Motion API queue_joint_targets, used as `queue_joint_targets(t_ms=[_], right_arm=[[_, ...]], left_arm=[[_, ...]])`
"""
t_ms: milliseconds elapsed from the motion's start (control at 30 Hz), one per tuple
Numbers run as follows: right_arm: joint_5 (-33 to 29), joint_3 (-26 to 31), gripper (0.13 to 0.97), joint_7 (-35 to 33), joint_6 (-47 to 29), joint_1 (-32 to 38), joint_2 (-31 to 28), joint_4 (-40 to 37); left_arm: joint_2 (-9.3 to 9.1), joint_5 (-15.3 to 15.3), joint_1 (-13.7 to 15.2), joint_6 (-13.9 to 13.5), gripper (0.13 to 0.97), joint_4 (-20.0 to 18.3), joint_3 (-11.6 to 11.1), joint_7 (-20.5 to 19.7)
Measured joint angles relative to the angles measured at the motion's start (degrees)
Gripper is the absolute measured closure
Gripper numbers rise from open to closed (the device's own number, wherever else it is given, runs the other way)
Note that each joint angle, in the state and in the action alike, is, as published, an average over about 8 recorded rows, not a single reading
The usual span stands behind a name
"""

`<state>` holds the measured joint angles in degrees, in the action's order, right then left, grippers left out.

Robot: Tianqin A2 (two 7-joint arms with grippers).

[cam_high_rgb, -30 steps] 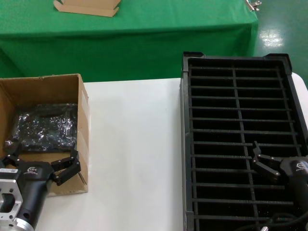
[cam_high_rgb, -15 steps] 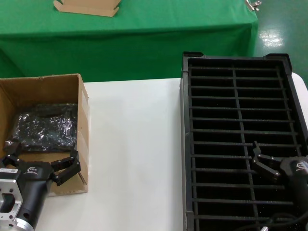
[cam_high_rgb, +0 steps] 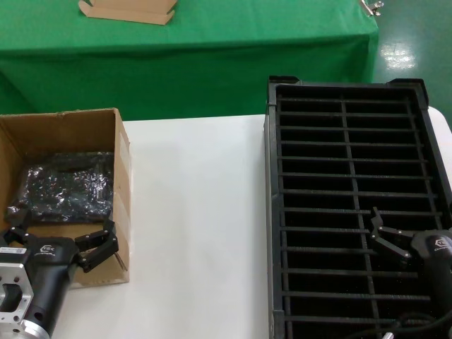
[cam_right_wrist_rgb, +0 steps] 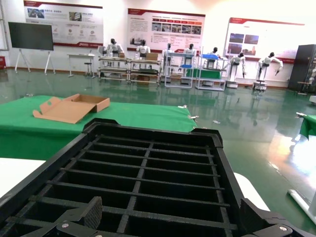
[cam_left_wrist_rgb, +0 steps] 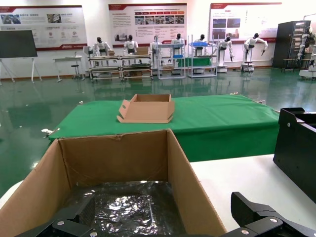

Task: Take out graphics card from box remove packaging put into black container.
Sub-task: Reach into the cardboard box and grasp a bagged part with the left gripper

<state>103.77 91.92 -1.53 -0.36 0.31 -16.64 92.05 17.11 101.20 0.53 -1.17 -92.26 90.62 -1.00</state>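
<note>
The box stands at the left edge of the white bench, open at the top. Inside it, on the floor of the box, lies the packaging, a crinkly shiny bag with a dark board showing through it; the graphics card itself cannot be made out apart from the wrapping. The left wrist view shows the same bag low in the box, between its brown walls.

The left gripper hangs over the near edge of the box, its jaws spread wide: one finger sits at the box's near left side, the other just by the near right corner. They hold nothing and do not touch the bag.

To the right of the box, across a bare stretch of bench, stands the black container, its two columns of slots showing no card. The right gripper hovers over the container's near right slots with jaws wide apart and nothing between them.

Beyond the box, on a green-covered table, lies a flat cardboard tray.
</note>
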Motion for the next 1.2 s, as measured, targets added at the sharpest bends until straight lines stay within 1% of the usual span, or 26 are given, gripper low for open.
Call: queue_joint_targets(t_ms=[233,367,433,500,567,600,667,700,800,867,967,1067,1133,1200], right_arm=[[0.0,0.0,0.129,0.0,0.0,0.0,0.0,0.0],[0.0,0.0,0.129,0.0,0.0,0.0,0.0,0.0],[0.0,0.0,0.129,0.0,0.0,0.0,0.0,0.0],[0.0,0.0,0.129,0.0,0.0,0.0,0.0,0.0],[0.0,0.0,0.129,0.0,0.0,0.0,0.0,0.0],[0.0,0.0,0.129,0.0,0.0,0.0,0.0,0.0],[0.0,0.0,0.129,0.0,0.0,0.0,0.0,0.0],[0.0,0.0,0.129,0.0,0.0,0.0,0.0,0.0],[0.0,0.0,0.129,0.0,0.0,0.0,0.0,0.0],[0.0,0.0,0.129,0.0,0.0,0.0,0.0,0.0],[0.0,0.0,0.129,0.0,0.0,0.0,0.0,0.0],[0.0,0.0,0.129,0.0,0.0,0.0,0.0,0.0],[0.0,0.0,0.129,0.0,0.0,0.0,0.0,0.0],[0.0,0.0,0.129,0.0,0.0,0.0,0.0,0.0]], left_arm=[[0.0,0.0,0.0,0.0,0.132,0.0,0.0,0.0],[0.66,0.78,0.06,0.75,0.132,-0.89,-0.26,-0.64],[1.47,1.63,0.13,1.5,0.132,-1.88,-0.6,-1.26],[2.79,2.79,0.28,2.58,0.132,-3.24,-1.01,-1.91],[4.78,4.24,0.57,3.91,0.132,-4.69,-1.25,-2.19],[6.05,5.11,0.78,4.69,0.132,-5.4,-1.23,-2.12],[9.4,7.42,1.45,6.56,0.132,-6.76,-0.79,-1.42],[11.47,8.98,1.94,7.6,0.132,-7.38,-0.32,-0.69],[18.69,15.01,4.12,10.57,0.132,-8.67,2.11,2.79],[24.05,20.0,6.25,12.02,0.132,-8.9,4.78,5.98],[32.23,28.1,10.27,13.05,0.132,-8.44,10.54,11.53],[40.17,36.27,14.67,12.91,0.132,-7.52,17.95,17.48],[44.89,41.44,17.57,12.45,0.132,-6.77,23.27,21.53],[48.87,45.96,20.46,11.74,0.132,-5.83,28.54,25.31]])
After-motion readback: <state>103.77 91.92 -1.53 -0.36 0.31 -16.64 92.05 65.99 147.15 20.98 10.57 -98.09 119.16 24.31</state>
